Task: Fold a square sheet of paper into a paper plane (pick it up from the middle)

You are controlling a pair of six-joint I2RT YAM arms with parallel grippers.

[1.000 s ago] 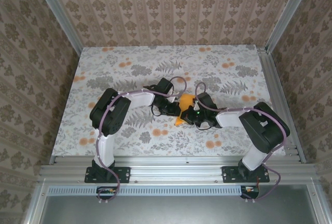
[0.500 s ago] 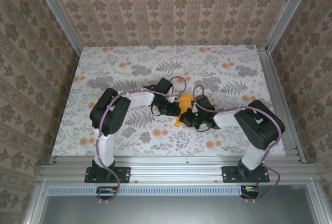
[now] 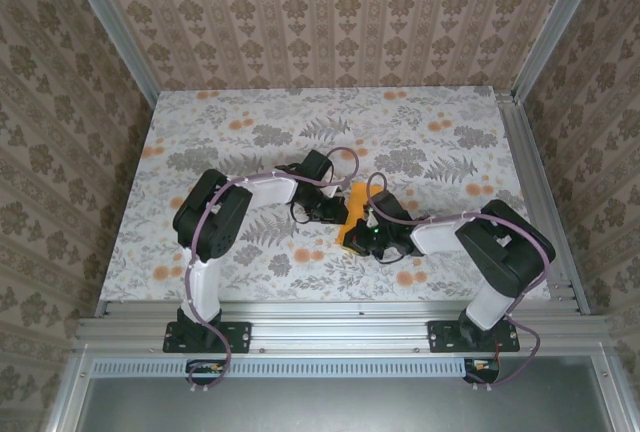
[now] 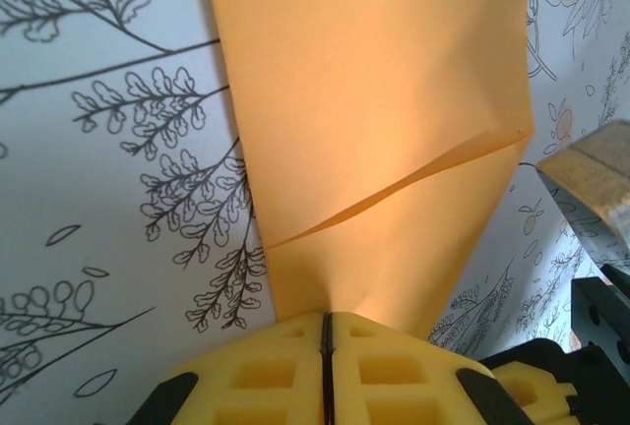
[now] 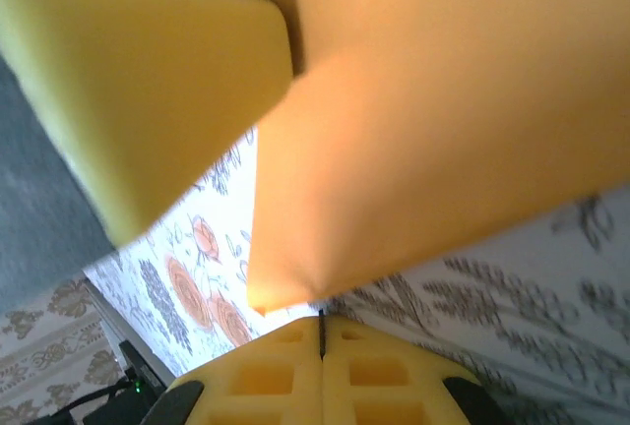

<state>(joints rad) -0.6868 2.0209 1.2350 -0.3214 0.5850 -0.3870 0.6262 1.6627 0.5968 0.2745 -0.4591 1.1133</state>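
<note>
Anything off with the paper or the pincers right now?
Minor: the orange sheet, pinched in the left pincer, has a fold edge running slanted and bowed across it, not flat. Nothing else stands out.

The black left gripper (image 3: 339,213) and black right gripper (image 3: 360,233) are crowding a folded bright orange paper sheet (image 3: 357,195) (mostly hidden) on the grey floral-print table (image 3: 250,132).

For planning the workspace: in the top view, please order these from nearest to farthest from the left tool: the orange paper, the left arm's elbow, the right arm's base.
1. orange paper, gripped by the left tool itself.
2. left arm's elbow, off to the left.
3. right arm's base, at the near right edge.
</note>
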